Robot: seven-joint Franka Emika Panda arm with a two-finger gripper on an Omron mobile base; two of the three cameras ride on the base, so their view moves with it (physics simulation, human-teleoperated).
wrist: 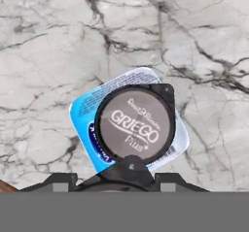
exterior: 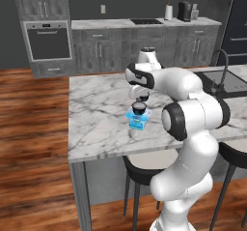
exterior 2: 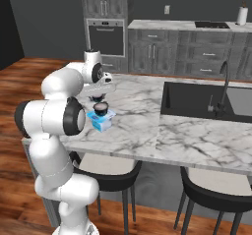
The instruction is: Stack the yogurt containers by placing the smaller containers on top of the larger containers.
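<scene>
Gripper point(exterior: 141, 98) hangs directly above the stack; whether its jaws are parted or closed cannot be told. Just below them, one dark round cup point(wrist: 134, 124), lid reading "GRIEGO Plus", sits on one light-blue tub point(wrist: 83, 110). Beneath, the marble counter point(wrist: 48, 41). Beyond, one sink point(exterior 2: 197, 99).

The white arm point(exterior: 193, 114) rose, folded at its elbow and reached forward, its gripper point(exterior: 141, 97) pointing straight down; whether its fingers were parted could not be told.
</scene>
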